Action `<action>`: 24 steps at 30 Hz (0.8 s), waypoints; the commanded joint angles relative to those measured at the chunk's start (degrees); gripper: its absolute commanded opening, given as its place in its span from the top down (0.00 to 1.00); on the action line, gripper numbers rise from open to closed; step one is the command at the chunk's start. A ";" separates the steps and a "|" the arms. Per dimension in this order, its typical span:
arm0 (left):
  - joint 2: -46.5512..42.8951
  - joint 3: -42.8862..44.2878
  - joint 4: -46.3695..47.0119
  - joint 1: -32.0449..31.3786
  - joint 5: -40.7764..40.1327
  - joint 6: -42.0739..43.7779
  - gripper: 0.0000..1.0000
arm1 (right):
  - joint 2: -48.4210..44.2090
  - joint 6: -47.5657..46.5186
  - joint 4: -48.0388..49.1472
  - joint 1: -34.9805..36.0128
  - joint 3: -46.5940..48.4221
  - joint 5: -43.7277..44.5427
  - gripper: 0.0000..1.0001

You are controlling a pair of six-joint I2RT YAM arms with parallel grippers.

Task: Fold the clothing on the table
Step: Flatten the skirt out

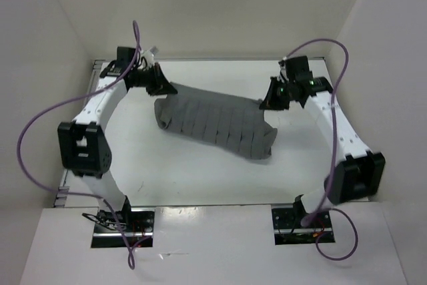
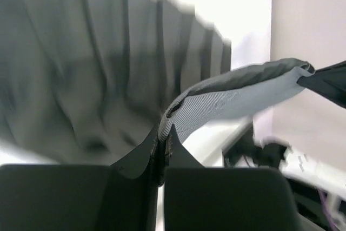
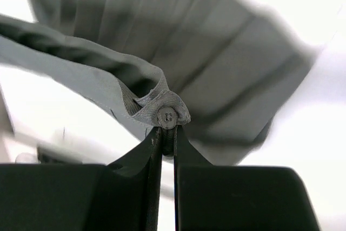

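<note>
The clothing (image 1: 217, 123) is a mid-grey pleated skirt stretched across the far half of the white table (image 1: 200, 178). Its waistband runs between my two grippers, and the hem droops toward the near right. My left gripper (image 1: 162, 87) is shut on the waistband's left end. In the left wrist view that gripper (image 2: 164, 129) pinches the band's ribbed inside, with the clothing (image 2: 97, 79) hanging blurred behind. My right gripper (image 1: 272, 100) is shut on the waistband's right end. The right wrist view shows that gripper (image 3: 167, 131) clamped just below a grey button (image 3: 167, 116) on the clothing (image 3: 227, 68).
White walls (image 1: 393, 45) close in the table on the left, back and right. Purple cables (image 1: 40, 125) loop from both arms. The arm bases (image 1: 123, 221) sit at the near edge.
</note>
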 commanded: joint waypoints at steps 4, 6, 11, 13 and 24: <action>19.70 34.35 -0.52 1.75 -4.28 0.24 1.00 | 20.76 -4.64 4.23 -5.60 26.10 16.46 1.00; 23.31 44.01 -3.68 2.71 -3.67 -0.28 1.00 | 24.01 -4.64 2.48 -6.12 37.88 20.00 1.00; 28.77 74.07 -11.24 5.09 -2.35 -0.90 0.99 | 22.89 -7.18 2.99 -5.60 52.33 25.28 1.00; 25.79 72.20 -7.84 6.68 -1.04 -2.84 0.99 | 19.65 -8.41 5.62 -5.60 50.77 25.82 1.00; 1.63 6.95 16.14 5.62 -3.14 -5.46 0.98 | 1.97 -8.78 17.41 2.55 5.61 18.97 0.99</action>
